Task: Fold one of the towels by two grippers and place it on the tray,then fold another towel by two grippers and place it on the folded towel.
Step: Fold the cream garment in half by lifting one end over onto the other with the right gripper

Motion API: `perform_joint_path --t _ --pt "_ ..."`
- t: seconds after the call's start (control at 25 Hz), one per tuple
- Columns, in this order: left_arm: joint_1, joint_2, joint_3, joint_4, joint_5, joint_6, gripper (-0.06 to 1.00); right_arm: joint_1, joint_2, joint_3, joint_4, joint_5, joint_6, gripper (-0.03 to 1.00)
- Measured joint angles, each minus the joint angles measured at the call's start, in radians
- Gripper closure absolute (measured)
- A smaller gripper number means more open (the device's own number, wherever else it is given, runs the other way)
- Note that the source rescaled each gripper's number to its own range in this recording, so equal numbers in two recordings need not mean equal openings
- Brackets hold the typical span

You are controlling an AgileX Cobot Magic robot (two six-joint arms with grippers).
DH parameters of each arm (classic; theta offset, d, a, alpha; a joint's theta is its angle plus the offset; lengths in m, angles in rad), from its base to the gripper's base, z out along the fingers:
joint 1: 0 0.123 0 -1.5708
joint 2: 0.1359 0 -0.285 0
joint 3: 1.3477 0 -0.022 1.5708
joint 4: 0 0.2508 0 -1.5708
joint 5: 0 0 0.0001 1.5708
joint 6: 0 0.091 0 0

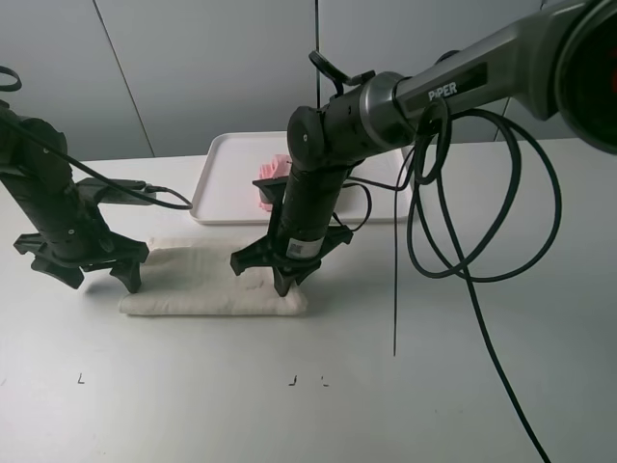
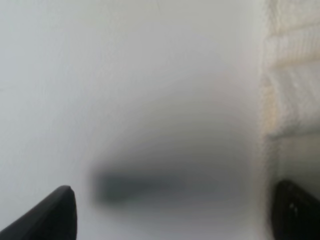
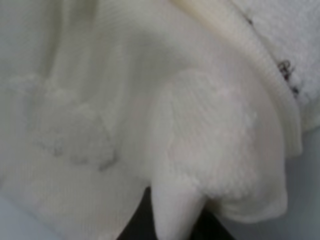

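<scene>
The right tool (image 1: 285, 278) clenches a pinch of the cream towel (image 1: 207, 282), which lies folded in a long strip on the white counter (image 1: 145, 386), just in front of the tray (image 1: 214, 188). The left tool (image 1: 96, 275) stands released, jaws spread, at the strip's other end. The pink towel (image 1: 272, 174) sits bundled on the tray.

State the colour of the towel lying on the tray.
Pink; the towel shows best in the exterior high view.

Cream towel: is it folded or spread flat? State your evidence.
Folded: the cream towel lies as a narrow, thick strip with a rounded front edge, not a square.
</scene>
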Motion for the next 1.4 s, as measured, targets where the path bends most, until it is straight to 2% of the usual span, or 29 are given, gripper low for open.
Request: perform_joint_path --t 0.2,0.4,0.6,0.76,0.96,1.4 --pt "0.000 0.000 -0.001 0.000 0.004 0.000 -0.05 0.000 -0.062 0.000 0.002 0.011 -0.007 0.92" --pt "0.000 0.000 -0.001 0.004 0.004 0.000 -0.05 0.000 -0.104 0.000 0.084 0.033 -0.045 0.92" --pt "0.000 0.000 -0.001 0.006 0.006 0.000 -0.05 0.000 -0.108 0.000 0.225 0.063 -0.105 0.92" --pt "0.000 0.000 -0.001 0.007 0.006 0.000 -0.05 0.000 -0.108 0.000 0.345 0.007 -0.152 0.92" --pt "0.000 0.000 -0.001 0.007 0.006 0.000 -0.05 0.000 -0.101 0.000 0.587 -0.063 -0.290 0.92" --pt "0.000 0.000 -0.001 0.010 0.008 0.000 -0.05 0.000 0.021 -0.004 0.934 -0.081 -0.520 0.92"
